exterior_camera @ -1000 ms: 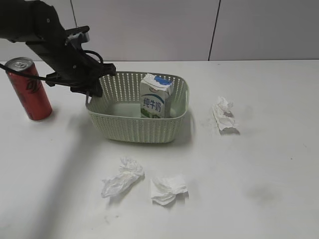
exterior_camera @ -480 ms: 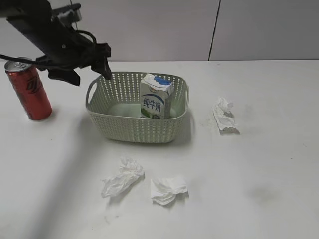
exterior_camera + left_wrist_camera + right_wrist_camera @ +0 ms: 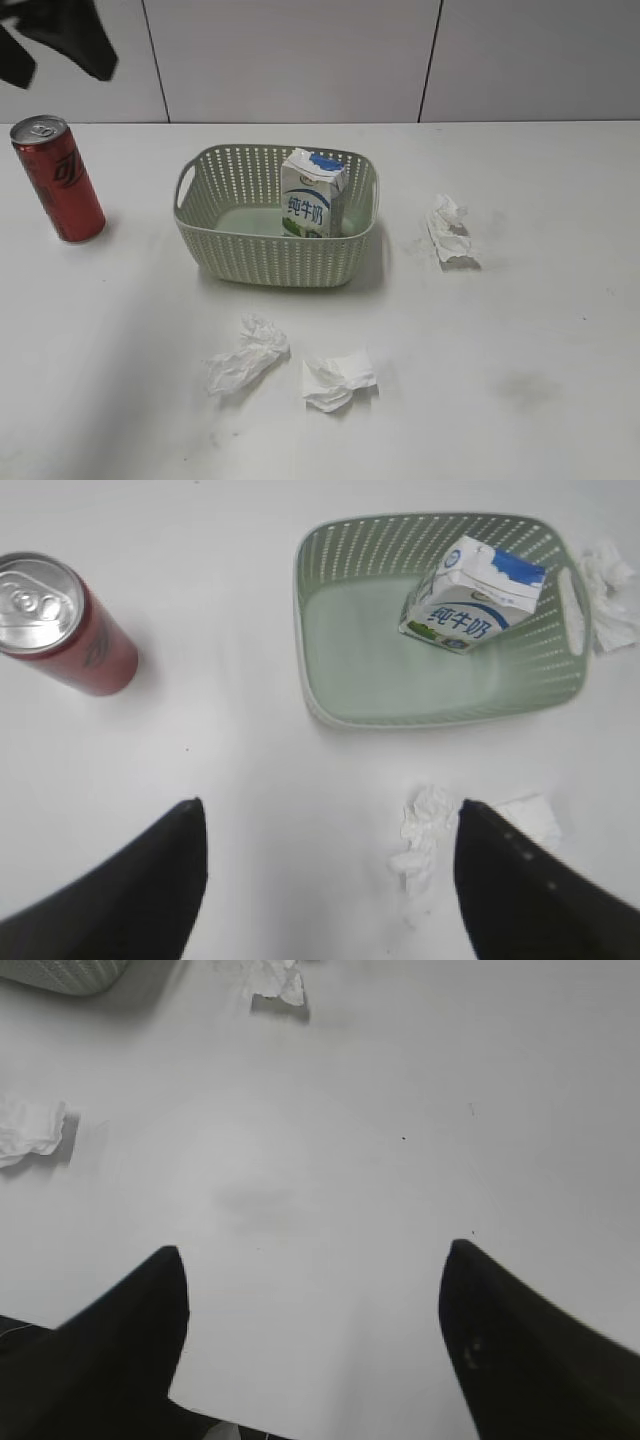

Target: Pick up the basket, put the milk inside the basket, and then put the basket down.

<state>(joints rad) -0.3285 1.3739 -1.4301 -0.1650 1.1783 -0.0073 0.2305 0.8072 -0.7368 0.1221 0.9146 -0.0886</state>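
The pale green basket [image 3: 270, 255] rests on the white table. The milk carton [image 3: 313, 194] stands upright inside it, toward its right side. Both show from above in the left wrist view, the basket [image 3: 330, 630] and the carton [image 3: 470, 595] leaning in it. My left gripper [image 3: 330, 865] is open and empty, high above the table in front of the basket; only a dark part of it [image 3: 60, 40] shows at the top left of the exterior view. My right gripper [image 3: 315, 1305] is open and empty over bare table, out of the exterior view.
A red soda can [image 3: 58, 178] stands left of the basket; it also shows in the left wrist view [image 3: 60, 620]. Crumpled tissues lie in front of the basket [image 3: 246, 355] [image 3: 338, 380] and to its right [image 3: 450, 230]. A grey wall runs behind.
My left gripper has let go of the basket's left handle, opened, and risen up and to the left, almost out of the exterior view. The basket and the carton have stayed put.
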